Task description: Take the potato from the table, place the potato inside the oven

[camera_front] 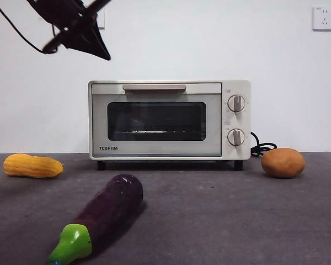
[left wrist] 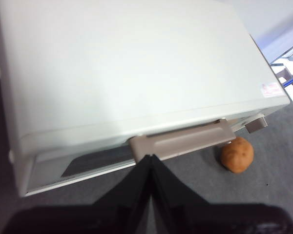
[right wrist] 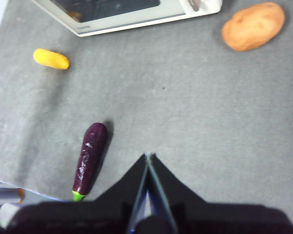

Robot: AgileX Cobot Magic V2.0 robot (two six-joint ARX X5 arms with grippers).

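Note:
The potato (camera_front: 283,163), an orange-brown oval, lies on the table (camera_front: 237,210) just right of the oven (camera_front: 154,118); it also shows in both wrist views (left wrist: 237,154) (right wrist: 253,26). The cream-white oven has its dark glass door closed, with the beige handle bar (camera_front: 154,87) along the top. My left gripper (camera_front: 106,56) hangs shut in the air above the oven's left part. In its wrist view the left gripper (left wrist: 149,157) points at the handle (left wrist: 183,140) and holds nothing. My right gripper (right wrist: 148,156) is shut and empty, high over the table's near part, far from the potato.
A yellow corn cob (camera_front: 33,165) lies to the left of the oven. A purple eggplant (camera_front: 107,207) with a green stem lies in front, near the camera. The oven's black cord (camera_front: 262,148) coils between oven and potato. A wall socket (camera_front: 324,17) is high on the right.

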